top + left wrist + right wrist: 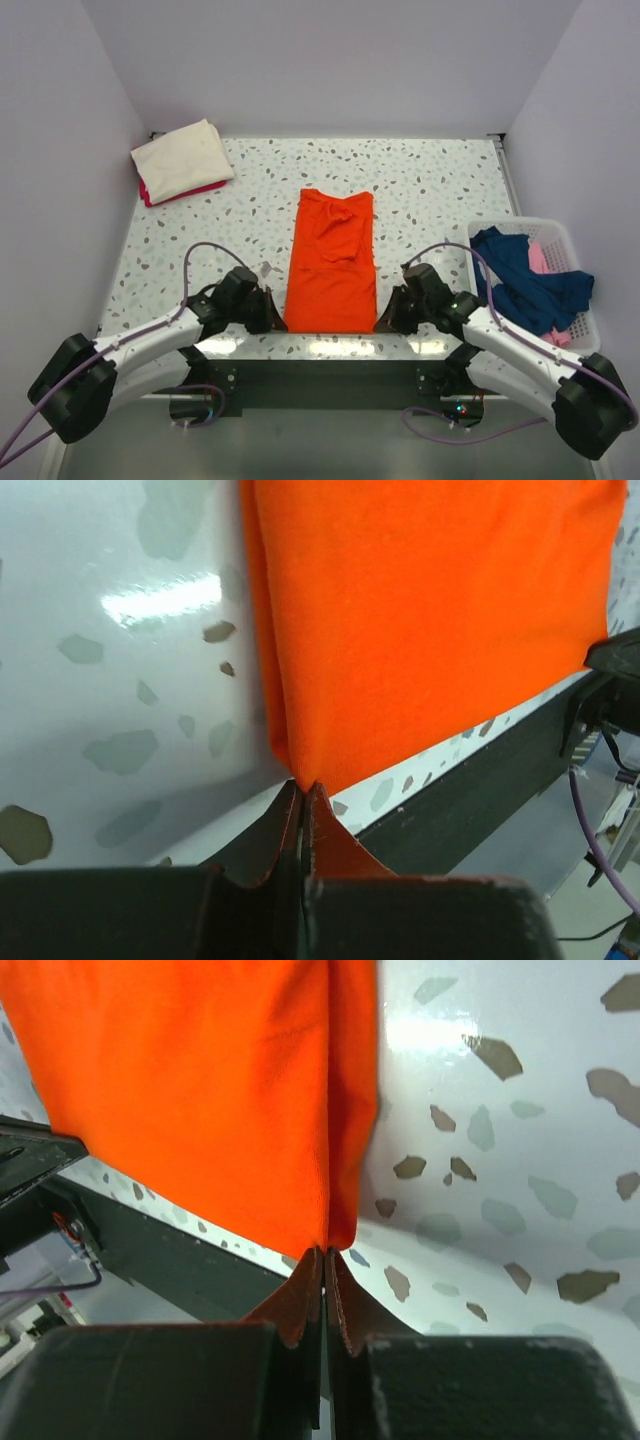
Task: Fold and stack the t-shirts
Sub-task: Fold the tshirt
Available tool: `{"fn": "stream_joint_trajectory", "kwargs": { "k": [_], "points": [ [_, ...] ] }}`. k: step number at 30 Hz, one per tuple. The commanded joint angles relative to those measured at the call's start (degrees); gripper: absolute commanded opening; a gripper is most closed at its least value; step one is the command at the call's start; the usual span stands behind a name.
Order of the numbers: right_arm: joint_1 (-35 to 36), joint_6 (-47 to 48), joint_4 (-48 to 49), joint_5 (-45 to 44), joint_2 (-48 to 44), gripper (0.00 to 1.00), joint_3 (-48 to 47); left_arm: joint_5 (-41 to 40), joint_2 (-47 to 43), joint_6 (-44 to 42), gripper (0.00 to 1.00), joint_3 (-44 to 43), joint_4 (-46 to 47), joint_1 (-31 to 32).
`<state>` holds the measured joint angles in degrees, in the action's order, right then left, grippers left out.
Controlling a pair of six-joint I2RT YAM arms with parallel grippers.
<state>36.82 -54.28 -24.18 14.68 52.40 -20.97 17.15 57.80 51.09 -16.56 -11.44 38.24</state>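
An orange t-shirt (332, 262) lies folded into a long strip in the middle of the table, its sleeves tucked in. My left gripper (273, 309) is shut on its near left corner; the left wrist view shows the orange t-shirt (420, 610) pinched at my closed gripper (303, 788). My right gripper (388, 313) is shut on the near right corner; the right wrist view shows the t-shirt (220, 1090) pinched at my closed gripper (327, 1256). A folded stack with a cream t-shirt (182, 158) over a red one sits at the far left.
A white basket (578, 262) at the right holds crumpled dark blue and pink shirts. The table's near edge (330, 348) runs just on the near side of both grippers. White walls enclose the speckled table on three sides.
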Motion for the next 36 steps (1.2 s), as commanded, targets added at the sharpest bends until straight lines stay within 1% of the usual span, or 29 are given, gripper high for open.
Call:
{"fn": "stream_joint_trajectory", "kwargs": {
  "k": [1,5,6,9,12,18,23,28,29,31,33,34,35,36],
  "points": [
    [0.18,3.65,-7.97,1.67,-3.79,0.00,-1.88,-0.36,-4.18,1.37,0.00,0.82,-2.79,2.97],
    [0.18,4.10,-13.15,2.98,-10.90,0.00,-1.18,-1.67,-7.70,4.27,0.00,1.53,-3.85,6.93],
    [0.18,4.18,-13.86,3.42,-12.05,0.00,-1.26,-2.29,-9.18,4.98,0.00,1.44,-4.46,8.94],
    [0.27,5.41,-17.46,4.92,-15.21,0.00,-2.67,-4.75,-12.87,6.83,0.00,-0.14,-7.80,11.76],
    [0.36,7.17,-21.34,4.14,-16.98,0.00,-5.83,-5.81,-15.78,8.06,0.00,-2.68,-10.53,12.12],
    [0.27,10.95,-26.87,0.10,-15.31,0.00,-13.65,-7.47,-15.35,8.24,0.00,-10.59,-14.48,12.12],
    [0.27,13.14,-28.55,-5.44,-11.45,0.00,-20.33,-9.58,-11.32,6.39,0.00,-17.09,-15.98,12.12],
    [0.18,14.03,-26.89,-8.87,-7.41,0.00,-25.68,-11.43,-6.74,4.46,0.00,-22.99,-15.81,11.86],
    [0.18,14.64,-26.53,-10.36,-5.31,0.00,-26.57,-11.52,-5.00,4.11,0.00,-23.86,-15.63,11.68],
    [0.27,15.43,-25.13,-11.59,-2.76,0.00,-29.72,-10.65,-2.79,2.71,0.00,-26.93,-15.45,10.02],
    [0.10,16.92,-23.99,-13.09,2.25,0.00,-32.01,-9.24,0.63,1.21,0.00,-29.14,-15.37,6.34],
    [0.10,17.54,-23.02,-13.79,4.35,0.00,-34.72,-7.50,1.69,-0.27,0.00,-30.89,-14.49,5.02],
    [-0.16,18.59,-22.32,-14.49,6.20,0.00,-36.14,-6.35,4.05,-1.16,0.00,-31.86,-13.96,1.70],
    [-1.56,19.38,-21.61,-14.50,10.66,0.00,-37.55,-5.29,5.47,-1.78,0.00,-32.74,-13.44,0.10]
  ]
}}
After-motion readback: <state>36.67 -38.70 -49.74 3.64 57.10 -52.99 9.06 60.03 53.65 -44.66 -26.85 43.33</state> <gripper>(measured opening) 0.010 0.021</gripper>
